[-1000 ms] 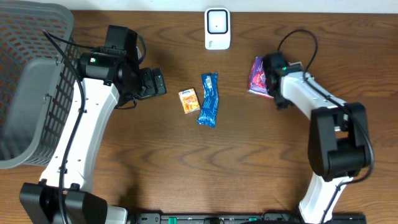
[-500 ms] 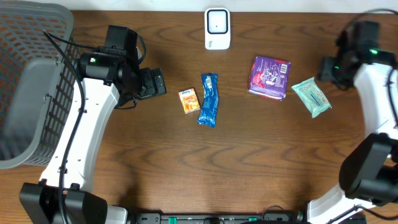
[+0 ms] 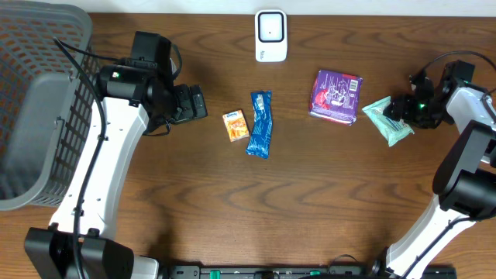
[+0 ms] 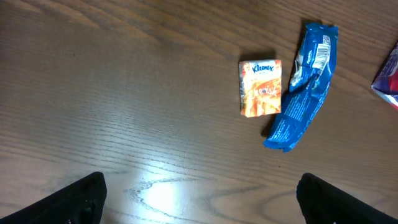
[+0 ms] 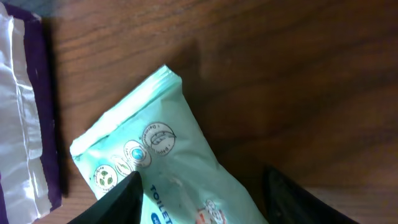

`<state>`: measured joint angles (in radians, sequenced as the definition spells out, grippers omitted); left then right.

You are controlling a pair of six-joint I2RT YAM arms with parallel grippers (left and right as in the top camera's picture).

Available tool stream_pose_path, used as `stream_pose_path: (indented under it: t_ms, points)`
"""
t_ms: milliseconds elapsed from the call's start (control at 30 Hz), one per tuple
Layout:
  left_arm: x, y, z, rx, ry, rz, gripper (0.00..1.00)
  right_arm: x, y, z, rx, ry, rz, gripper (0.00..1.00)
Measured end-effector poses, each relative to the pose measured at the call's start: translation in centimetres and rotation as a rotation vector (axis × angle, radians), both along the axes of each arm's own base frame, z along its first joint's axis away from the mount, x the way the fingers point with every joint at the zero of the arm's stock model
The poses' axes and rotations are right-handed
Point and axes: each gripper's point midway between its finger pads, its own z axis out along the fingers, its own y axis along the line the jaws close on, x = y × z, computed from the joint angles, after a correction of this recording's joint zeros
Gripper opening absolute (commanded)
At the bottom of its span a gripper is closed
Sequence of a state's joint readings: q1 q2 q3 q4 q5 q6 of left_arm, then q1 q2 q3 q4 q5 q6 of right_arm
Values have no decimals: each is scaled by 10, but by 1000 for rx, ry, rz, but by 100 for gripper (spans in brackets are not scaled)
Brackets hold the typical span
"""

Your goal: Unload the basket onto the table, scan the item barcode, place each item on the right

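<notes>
One green packet [image 5: 155, 162] | between fingers of right hand [image 5: 200, 190], spread partway | left hand [image 4: 199, 190] wide

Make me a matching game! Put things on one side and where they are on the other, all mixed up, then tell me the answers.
Things:
1. Kleenex pack
2. purple packet
3. green wipes pack
4. basket

Places, seen from overhead:
A. at the far left of the view
B. right at the right claw
C. just left of the blue wrapper
D. between the blue wrapper and the green wipes pack

Pairs: 1-C, 2-D, 3-B, 4-A
</notes>
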<state>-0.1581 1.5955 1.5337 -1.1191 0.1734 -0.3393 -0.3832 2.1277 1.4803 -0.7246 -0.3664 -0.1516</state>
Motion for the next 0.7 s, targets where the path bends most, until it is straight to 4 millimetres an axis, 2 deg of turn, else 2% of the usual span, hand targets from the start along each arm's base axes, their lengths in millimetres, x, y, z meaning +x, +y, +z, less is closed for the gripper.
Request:
stream_pose_path:
  t_ms: [33,100,233,433,500,600,633,700]
  points:
    - [0,0,0,0,0,0,98,1,3,-1,17,-7,12,21]
    - [0,0,0,0,0,0,98,2,7,-2,42,-10,19,1]
    - [0,0,0,0,0,0,97,2,12,3,81,-12,22,1]
    - [0,0,0,0,0,0,98,-7,12,9,77,30,-14,1]
    - [0,0,0,0,0,0,98,-7,8,20,52,21,-39,1]
    - [0,0,0,0,0,0,98,0,1,56,12,-55,-86,1]
    - [0,0,0,0,0,0,98,5,-1,73,-1,-99,-105,1]
    - [0,0,0,0,0,0,98,18,-4,119,-26,-232,-156,1]
